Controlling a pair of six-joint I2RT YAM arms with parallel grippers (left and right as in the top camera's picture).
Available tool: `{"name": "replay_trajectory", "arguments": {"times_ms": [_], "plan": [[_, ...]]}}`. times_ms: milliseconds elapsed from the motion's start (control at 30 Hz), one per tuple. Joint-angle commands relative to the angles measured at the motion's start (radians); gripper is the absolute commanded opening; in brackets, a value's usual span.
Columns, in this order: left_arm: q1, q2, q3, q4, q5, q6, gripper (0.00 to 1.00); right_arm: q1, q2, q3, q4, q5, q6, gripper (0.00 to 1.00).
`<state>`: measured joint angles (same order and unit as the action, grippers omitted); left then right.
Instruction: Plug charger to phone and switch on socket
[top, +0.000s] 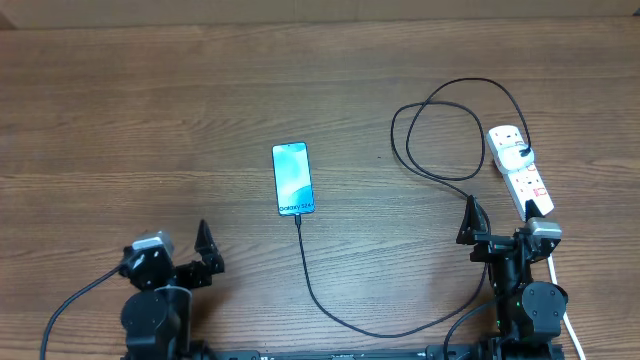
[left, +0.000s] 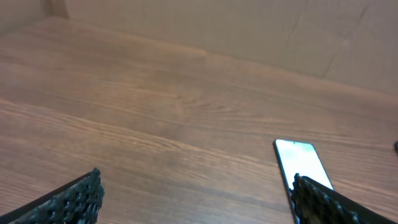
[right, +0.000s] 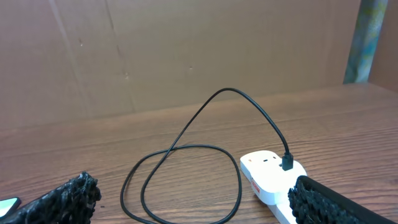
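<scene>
Black charger (top: 302, 250) is sitting plugged into the phone (top: 292, 178), trailing right of the phone to the socket (top: 525, 180). Your left gripper (left: 196, 186) and right gripper (right: 193, 186) are hovering wide open, holding nothing.

Matt wood-grain table (top: 150, 120), glossy phone (top: 291, 178), white plastic socket (top: 520, 170)

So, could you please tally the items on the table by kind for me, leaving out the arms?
Phone: 1
Charger cable: 1
Socket strip: 1
Total: 3
</scene>
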<state>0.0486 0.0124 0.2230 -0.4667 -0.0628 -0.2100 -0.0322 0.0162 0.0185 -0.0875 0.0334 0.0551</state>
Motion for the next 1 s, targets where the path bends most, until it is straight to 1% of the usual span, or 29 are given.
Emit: {"name": "replay_trajectory", "arguments": {"times_ms": [0,67,133,333,400,700,800,967], "plan": [[0.011,-0.009,-0.096,0.123,0.032,0.066,1.00,-0.001,0.000,-0.010,0.006,0.003,-0.004,1.00],[0.011,-0.009,-0.153,0.230,0.061,0.130,1.00,-0.001,0.000,-0.010,0.006,0.003,-0.005,1.00],[0.011,-0.010,-0.175,0.300,0.087,0.198,1.00,-0.001,0.000,-0.010,0.006,0.003,-0.005,1.00],[0.011,-0.010,-0.207,0.364,0.077,0.288,0.99,-0.001,0.000,-0.010,0.006,0.003,-0.004,1.00],[0.011,-0.010,-0.219,0.389,0.078,0.293,1.00,-0.001,0.000,-0.010,0.006,0.003,-0.004,1.00],[0.010,-0.010,-0.219,0.389,0.081,0.292,0.99,-0.001,0.000,-0.010,0.006,0.003,-0.005,1.00],[0.010,-0.010,-0.219,0.390,0.085,0.250,1.00,-0.001,0.000,-0.010,0.006,0.003,-0.005,1.00],[0.010,-0.010,-0.219,0.390,0.082,0.251,1.00,-0.001,0.000,-0.010,0.006,0.003,-0.004,1.00]]}}
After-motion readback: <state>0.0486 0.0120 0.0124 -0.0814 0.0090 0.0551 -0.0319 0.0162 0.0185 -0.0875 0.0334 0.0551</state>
